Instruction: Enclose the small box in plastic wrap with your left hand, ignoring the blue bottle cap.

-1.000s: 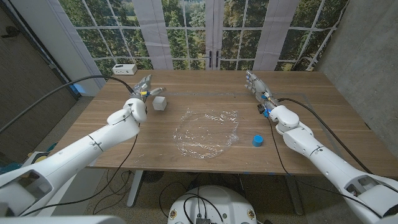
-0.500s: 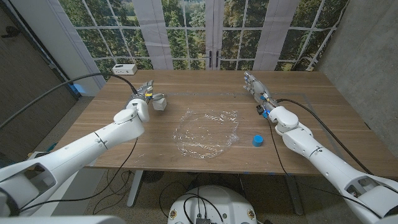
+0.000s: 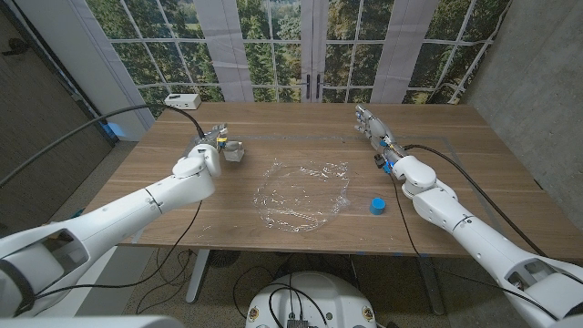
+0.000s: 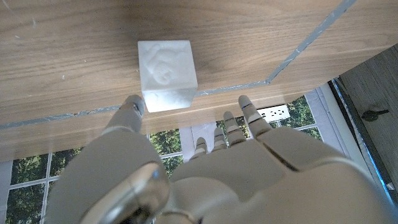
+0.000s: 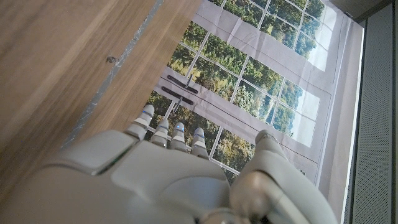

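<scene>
The small white box [image 3: 234,151] stands on the wooden table [image 3: 301,123], left of a crumpled clear sheet of plastic wrap [image 3: 303,194] spread at the middle. My left hand [image 3: 212,140] is right beside the box on its left, fingers apart. In the left wrist view the thumb tip [image 4: 132,106] is at the box's [image 4: 166,74] lower corner, and the other fingers [image 4: 249,115] reach past its far side without touching. The blue bottle cap [image 3: 378,206] lies right of the wrap. My right hand [image 3: 372,125] hovers at the back right, fingers straight and holding nothing.
A white power strip [image 3: 182,100] sits at the table's back left corner. Thin tape lines [image 4: 311,40] mark out a rectangle on the tabletop. Tall windows stand behind the table.
My left hand has moved down and closed in on the small box. The box, the wrap and the cap have stayed put; the right hand has barely shifted.
</scene>
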`<action>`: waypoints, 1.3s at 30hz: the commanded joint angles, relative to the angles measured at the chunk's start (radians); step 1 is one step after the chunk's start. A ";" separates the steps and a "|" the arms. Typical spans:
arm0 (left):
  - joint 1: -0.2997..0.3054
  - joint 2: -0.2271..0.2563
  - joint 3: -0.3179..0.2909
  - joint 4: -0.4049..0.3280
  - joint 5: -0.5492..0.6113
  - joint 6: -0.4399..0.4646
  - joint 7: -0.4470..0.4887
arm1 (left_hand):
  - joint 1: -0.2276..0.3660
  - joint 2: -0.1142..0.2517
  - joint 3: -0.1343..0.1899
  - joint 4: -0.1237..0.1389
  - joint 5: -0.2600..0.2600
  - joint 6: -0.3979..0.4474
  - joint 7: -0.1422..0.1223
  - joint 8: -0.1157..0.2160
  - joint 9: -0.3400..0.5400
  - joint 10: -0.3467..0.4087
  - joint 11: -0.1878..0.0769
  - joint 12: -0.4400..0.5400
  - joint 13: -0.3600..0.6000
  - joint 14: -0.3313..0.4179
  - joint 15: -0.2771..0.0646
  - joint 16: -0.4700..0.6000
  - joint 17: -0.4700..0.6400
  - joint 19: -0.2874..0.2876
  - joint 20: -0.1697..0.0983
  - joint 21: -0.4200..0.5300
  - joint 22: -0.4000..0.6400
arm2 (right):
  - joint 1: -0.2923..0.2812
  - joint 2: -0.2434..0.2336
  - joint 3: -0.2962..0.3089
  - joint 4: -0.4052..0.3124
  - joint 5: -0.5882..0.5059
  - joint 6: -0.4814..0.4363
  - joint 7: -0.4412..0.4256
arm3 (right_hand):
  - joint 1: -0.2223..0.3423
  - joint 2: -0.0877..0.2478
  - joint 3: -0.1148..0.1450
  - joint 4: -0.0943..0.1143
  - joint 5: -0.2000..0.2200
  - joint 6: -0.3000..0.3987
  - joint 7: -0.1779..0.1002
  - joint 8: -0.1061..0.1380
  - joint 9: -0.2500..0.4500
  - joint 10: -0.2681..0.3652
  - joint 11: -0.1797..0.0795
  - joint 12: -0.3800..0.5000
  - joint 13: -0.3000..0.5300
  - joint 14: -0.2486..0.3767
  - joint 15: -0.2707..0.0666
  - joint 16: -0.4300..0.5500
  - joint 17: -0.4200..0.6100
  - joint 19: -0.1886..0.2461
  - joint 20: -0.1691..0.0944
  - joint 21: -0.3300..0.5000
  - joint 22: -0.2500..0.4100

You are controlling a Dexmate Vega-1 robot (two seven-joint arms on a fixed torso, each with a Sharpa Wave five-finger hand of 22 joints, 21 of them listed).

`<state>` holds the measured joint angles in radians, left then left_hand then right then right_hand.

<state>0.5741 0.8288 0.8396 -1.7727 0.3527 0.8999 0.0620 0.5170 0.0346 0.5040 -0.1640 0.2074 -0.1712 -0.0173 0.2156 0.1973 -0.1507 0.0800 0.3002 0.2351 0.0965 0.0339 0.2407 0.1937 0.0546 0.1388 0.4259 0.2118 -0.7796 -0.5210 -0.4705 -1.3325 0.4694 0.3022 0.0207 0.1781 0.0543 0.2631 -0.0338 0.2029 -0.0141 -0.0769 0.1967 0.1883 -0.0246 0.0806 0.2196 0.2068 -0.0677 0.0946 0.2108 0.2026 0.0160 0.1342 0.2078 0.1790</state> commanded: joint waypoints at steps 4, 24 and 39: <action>-0.044 -0.024 0.061 0.058 0.054 -0.019 -0.051 | 0.057 0.008 -0.010 -0.001 -0.018 0.030 0.000 0.017 0.003 0.080 -0.019 0.036 0.005 0.145 -0.044 0.039 0.003 0.073 -0.011 0.037 0.006 | -0.003 0.002 0.001 -0.008 -0.005 -0.005 -0.013 | 0.008 -0.006 0.001 -0.005 0.000 0.008 -0.001 0.007 0.002 0.010 0.004 0.003 0.003 0.003 0.005 0.006 0.002 -0.005 0.005 -0.003 0.005; -0.023 -0.107 0.072 0.166 0.182 -0.006 0.133 | 0.581 0.090 -0.027 -0.015 -0.023 0.595 -0.044 0.162 0.006 0.572 -0.139 0.196 0.017 0.627 -0.217 0.214 0.078 0.460 -0.118 0.347 0.055 | 0.016 0.012 -0.004 0.011 -0.010 -0.017 -0.020 | 0.004 -0.002 0.000 -0.004 -0.001 0.011 -0.003 0.006 0.002 0.015 0.003 0.003 0.004 0.005 0.007 0.007 0.004 -0.007 0.005 -0.003 0.006; 0.001 -0.155 0.045 0.203 0.221 -0.016 0.262 | 0.690 0.150 -0.044 0.033 -0.033 0.970 0.047 0.294 0.067 0.948 -0.185 0.451 0.156 0.934 -0.255 0.335 0.209 0.440 -0.124 0.542 0.082 | 0.020 0.008 -0.002 0.013 -0.014 -0.019 -0.026 | 0.002 0.001 0.000 -0.004 -0.002 0.012 -0.002 0.005 0.002 0.017 0.003 0.002 0.004 0.005 0.006 0.006 0.005 -0.011 0.005 -0.004 0.006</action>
<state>0.5614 0.7063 0.8953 -1.5979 0.5314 0.8885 0.2287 1.1128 0.0651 0.4419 -0.1544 0.1764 0.7517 -0.0066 0.5034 0.2577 0.5976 0.0716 0.5926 0.2714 0.8562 0.0436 0.5610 0.2841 0.4978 0.0122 0.9584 0.2937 -0.7646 -0.5112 -0.4734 -1.3231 0.4578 0.2843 -0.0023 0.1781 0.0543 0.2632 -0.0337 0.2030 -0.0069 -0.0805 0.1966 0.1882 -0.0087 0.0823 0.2196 0.2068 -0.0679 0.0945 0.2108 0.2024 0.0106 0.1396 0.2078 0.1789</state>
